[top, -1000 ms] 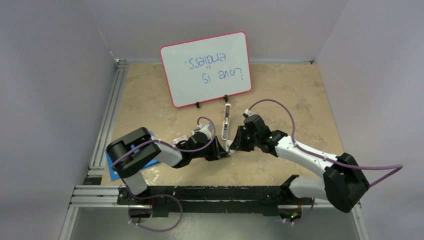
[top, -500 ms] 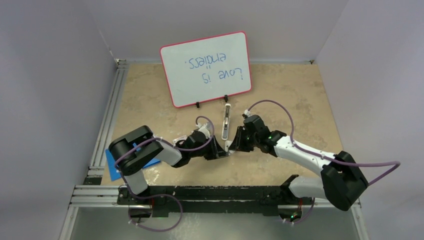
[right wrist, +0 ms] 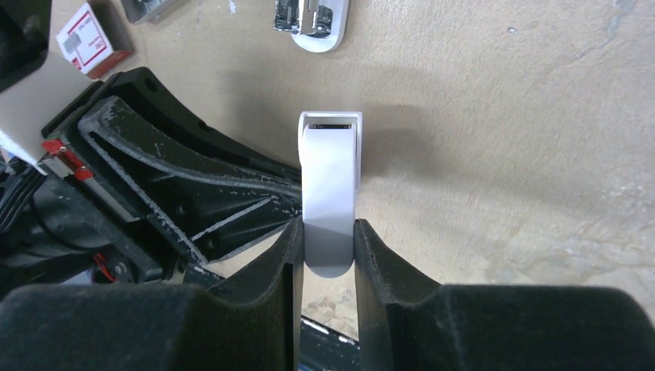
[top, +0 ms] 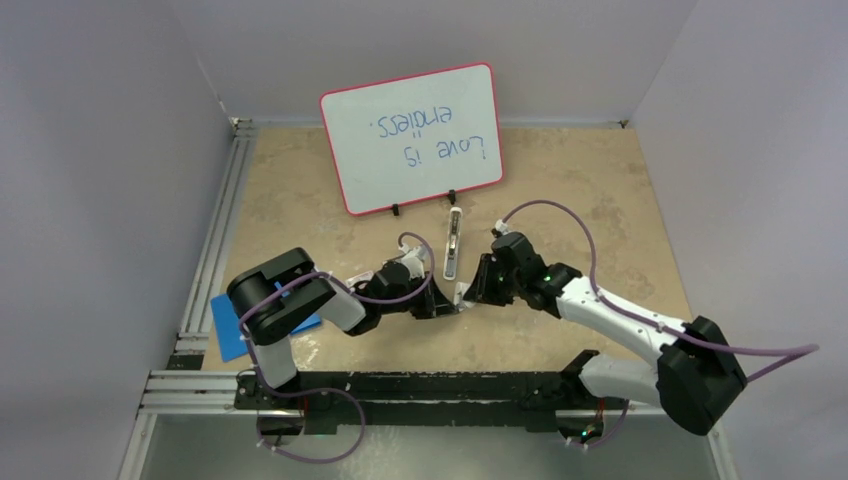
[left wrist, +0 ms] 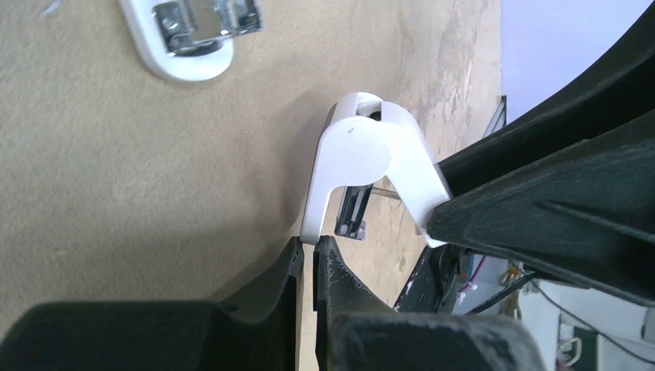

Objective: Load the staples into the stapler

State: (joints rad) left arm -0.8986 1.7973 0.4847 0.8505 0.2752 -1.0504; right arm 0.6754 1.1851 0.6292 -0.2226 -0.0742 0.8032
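A slim white object lies flat on the table below the whiteboard. Its metal-lined end shows in the left wrist view [left wrist: 193, 39] and in the right wrist view [right wrist: 313, 23]. The stapler, shorter, white and hinged, hangs just above the table between both grippers. My right gripper [right wrist: 328, 232] is shut on its broad rounded arm. My left gripper [left wrist: 309, 246] is shut on the tip of its thin arm [left wrist: 318, 209]. A small red box with a white label [right wrist: 91, 42] lies beside a grey tray [right wrist: 151, 8]; the staples themselves I cannot make out.
A red-framed whiteboard [top: 410, 135] stands upright at the back, close behind the slim white object. A blue sheet [top: 230, 335] lies at the table's left edge by the aluminium rail [top: 205, 270]. Both arms meet low over the table's middle.
My left gripper's jaws have closed onto the thin arm of the short white stapler. The right gripper has kept its hold, and its elbow has drifted slightly right.
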